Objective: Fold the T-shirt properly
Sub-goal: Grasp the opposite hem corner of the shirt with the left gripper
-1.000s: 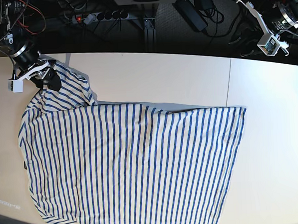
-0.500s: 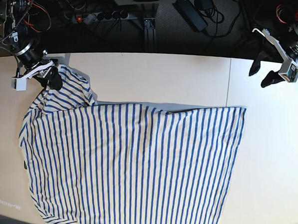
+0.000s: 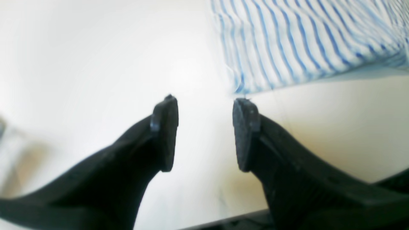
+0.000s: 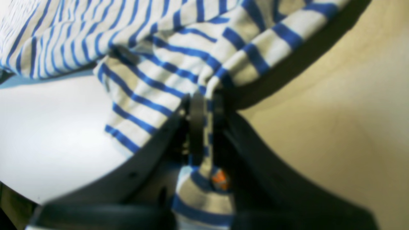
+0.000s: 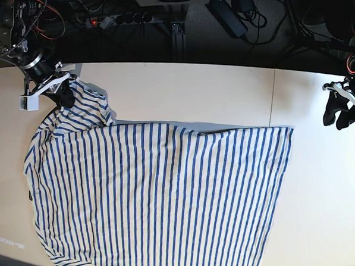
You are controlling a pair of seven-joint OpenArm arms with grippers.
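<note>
No folds made yet: T-shirt (image 5: 157,193) lies spread on table (image 5: 193,93), one sleeve bunched at its far corner. All folding remains, by your inspector's judgement. Right gripper (image 4: 204,108) at that sleeve, jaws closed, pinching striped cloth. Left gripper (image 3: 204,127) just off shirt's opposite hem corner, fingers (image 3: 166,134) parted, holding nothing, touching nothing.
</note>
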